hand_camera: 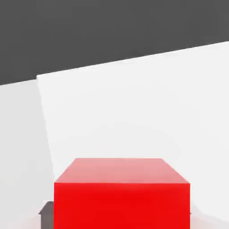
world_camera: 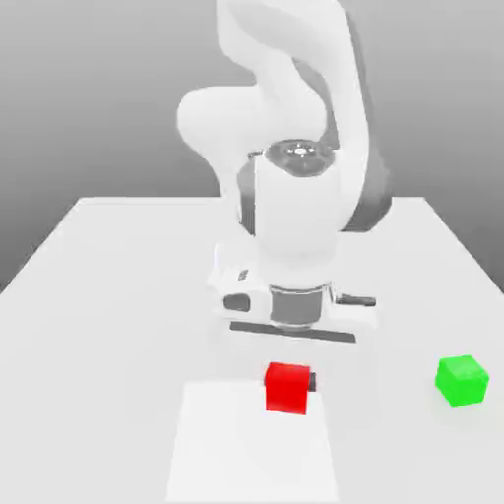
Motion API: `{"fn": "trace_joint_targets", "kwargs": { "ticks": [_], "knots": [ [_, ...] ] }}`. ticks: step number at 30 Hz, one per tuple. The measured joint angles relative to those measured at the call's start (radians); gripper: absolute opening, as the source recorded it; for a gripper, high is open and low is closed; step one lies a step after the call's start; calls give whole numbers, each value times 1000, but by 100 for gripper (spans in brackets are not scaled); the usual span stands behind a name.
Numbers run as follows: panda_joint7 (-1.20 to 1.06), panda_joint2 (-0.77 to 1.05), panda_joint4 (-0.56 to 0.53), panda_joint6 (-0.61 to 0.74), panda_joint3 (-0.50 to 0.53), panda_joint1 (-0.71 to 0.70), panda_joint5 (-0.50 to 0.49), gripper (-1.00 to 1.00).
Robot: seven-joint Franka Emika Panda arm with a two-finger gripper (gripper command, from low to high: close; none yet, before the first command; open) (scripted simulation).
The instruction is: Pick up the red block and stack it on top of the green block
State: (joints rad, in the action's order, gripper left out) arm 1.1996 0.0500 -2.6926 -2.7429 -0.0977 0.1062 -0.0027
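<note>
The red block [world_camera: 287, 387] is a small bright cube in front of the arm's base in the exterior view, at the far edge of a paler patch of table. My gripper [world_camera: 290, 376] comes straight down onto it and is shut on it, with a dark fingertip [world_camera: 312, 380] showing at the block's side. In the hand view the red block [hand_camera: 121, 197] sits very close, and a dark finger pad [hand_camera: 46, 211] presses against its side. The green block [world_camera: 462, 381] rests on the table toward the exterior view's right, well apart from the gripper.
The white table [world_camera: 108, 295] stretches around both blocks. A paler rectangular patch [world_camera: 251, 448] lies in front of the red block. The arm's bulky white body [world_camera: 295, 197] rises behind the gripper.
</note>
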Motion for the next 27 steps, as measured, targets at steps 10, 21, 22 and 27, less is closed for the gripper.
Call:
{"fn": "trace_joint_targets", "kwargs": {
  "ticks": [10, 21, 22, 27],
  "knots": [
    [425, -17, 40, 55, -86, 208, 4, -100],
    [880, -14, 83, 95, -172, 418, -17, -100],
    [899, 5, 85, 78, -165, 414, -30, -100],
    [971, 134, 93, -38, -131, 430, -118, -100]
  ]
}}
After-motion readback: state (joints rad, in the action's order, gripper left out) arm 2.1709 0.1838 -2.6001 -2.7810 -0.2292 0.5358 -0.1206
